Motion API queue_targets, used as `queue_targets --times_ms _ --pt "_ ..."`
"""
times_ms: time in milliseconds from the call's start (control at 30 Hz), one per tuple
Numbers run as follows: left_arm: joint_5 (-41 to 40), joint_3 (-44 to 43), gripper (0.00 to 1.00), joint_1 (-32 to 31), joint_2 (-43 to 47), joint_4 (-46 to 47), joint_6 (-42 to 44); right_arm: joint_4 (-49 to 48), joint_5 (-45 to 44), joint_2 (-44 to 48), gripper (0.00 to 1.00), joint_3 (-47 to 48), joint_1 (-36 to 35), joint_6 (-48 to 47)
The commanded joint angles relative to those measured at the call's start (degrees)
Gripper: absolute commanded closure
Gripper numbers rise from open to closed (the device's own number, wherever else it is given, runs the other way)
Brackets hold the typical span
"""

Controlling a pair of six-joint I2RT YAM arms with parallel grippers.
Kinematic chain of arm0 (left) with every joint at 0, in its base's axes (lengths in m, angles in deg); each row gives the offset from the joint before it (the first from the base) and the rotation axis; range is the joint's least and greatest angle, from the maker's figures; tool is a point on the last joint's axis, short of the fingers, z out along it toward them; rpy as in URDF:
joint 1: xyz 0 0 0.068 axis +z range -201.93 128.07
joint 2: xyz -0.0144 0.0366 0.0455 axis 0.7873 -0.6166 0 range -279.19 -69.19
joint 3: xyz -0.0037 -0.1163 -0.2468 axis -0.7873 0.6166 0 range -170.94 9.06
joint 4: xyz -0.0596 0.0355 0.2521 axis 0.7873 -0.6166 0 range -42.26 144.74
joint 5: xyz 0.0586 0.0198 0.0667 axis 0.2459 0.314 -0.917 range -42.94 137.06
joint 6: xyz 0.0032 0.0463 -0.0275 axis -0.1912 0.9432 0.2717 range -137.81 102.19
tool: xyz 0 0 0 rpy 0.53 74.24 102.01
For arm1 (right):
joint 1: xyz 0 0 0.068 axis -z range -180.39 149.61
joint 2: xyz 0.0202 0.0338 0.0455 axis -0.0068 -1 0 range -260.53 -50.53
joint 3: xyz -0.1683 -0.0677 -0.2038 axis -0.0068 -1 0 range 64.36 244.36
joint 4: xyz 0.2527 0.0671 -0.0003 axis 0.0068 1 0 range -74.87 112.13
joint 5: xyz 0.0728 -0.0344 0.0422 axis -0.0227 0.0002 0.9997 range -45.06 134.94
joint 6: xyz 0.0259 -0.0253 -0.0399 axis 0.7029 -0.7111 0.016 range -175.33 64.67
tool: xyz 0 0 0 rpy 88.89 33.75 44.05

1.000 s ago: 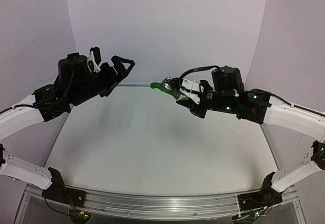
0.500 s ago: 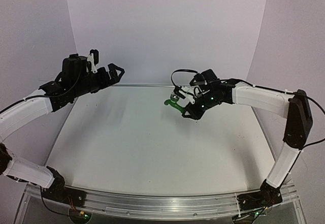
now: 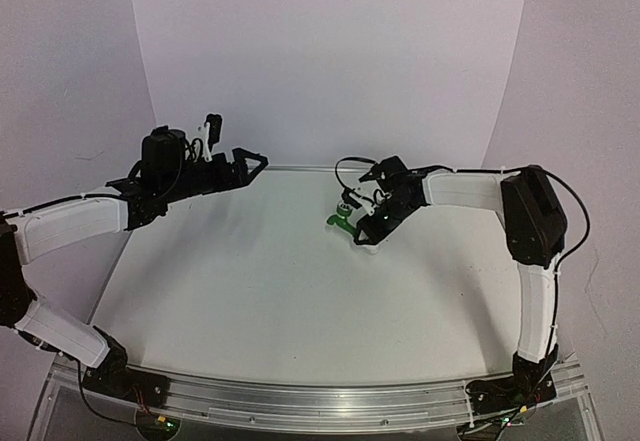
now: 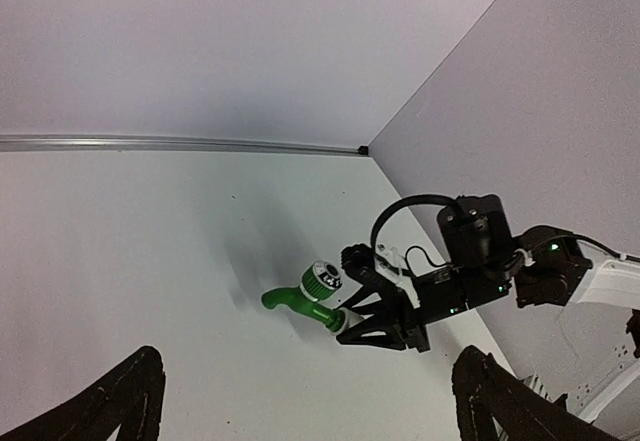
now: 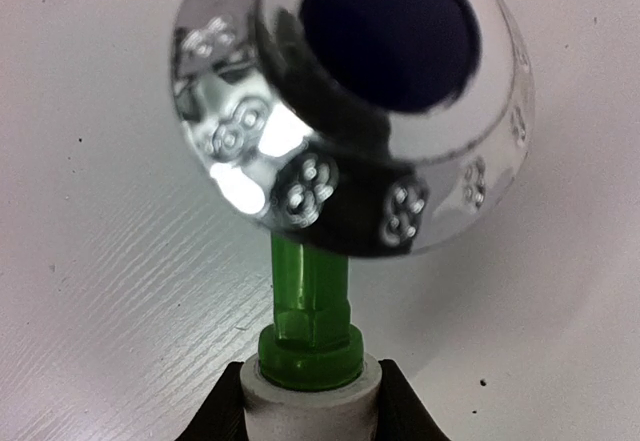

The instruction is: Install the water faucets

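Top external view is showing the white table (image 3: pixel 300 301), with both grippers working over its far half. Left gripper (image 3: pixel 250 161) is hanging released, jaws wide, at about 10 o'clock from table centre, holding nothing. Right gripper (image 3: pixel 358 223) is sitting clenched at about 1 o'clock, pinching the white fitting (image 5: pixel 310 406) at the base of the green faucet (image 4: pixel 300 306), whose spout is pointing toward 9 o'clock, low over the surface. Judgement: the step in hand is seating the faucet, and it is calling for a slow, square approach, gripping the fitting only and leaving the knob (image 5: pixel 350 101) free. No mounting hole is showing. Whether the spout is touching the table is unclear, and the right wrist view is cropping its own fingers.
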Motion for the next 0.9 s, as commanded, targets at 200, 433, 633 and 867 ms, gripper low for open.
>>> queue_targets --times_ms 200,433,633,867 --pt "1.31 1.83 0.00 0.53 0.62 5.01 2.00 -4.38 4.10 -4.94 0.93 2.66 0.44 4.45" --pt "1.69 1.95 0.00 0.61 0.51 5.19 1.97 -4.24 6.41 -6.55 0.89 2.52 1.13 5.88" --pt "1.97 1.38 0.00 0.69 -0.05 4.63 1.80 -4.13 7.56 -6.84 0.80 2.79 1.71 7.29" --pt "1.77 1.40 0.00 0.71 -0.02 4.50 1.79 -3.95 6.95 -6.79 0.60 2.84 1.75 7.36"
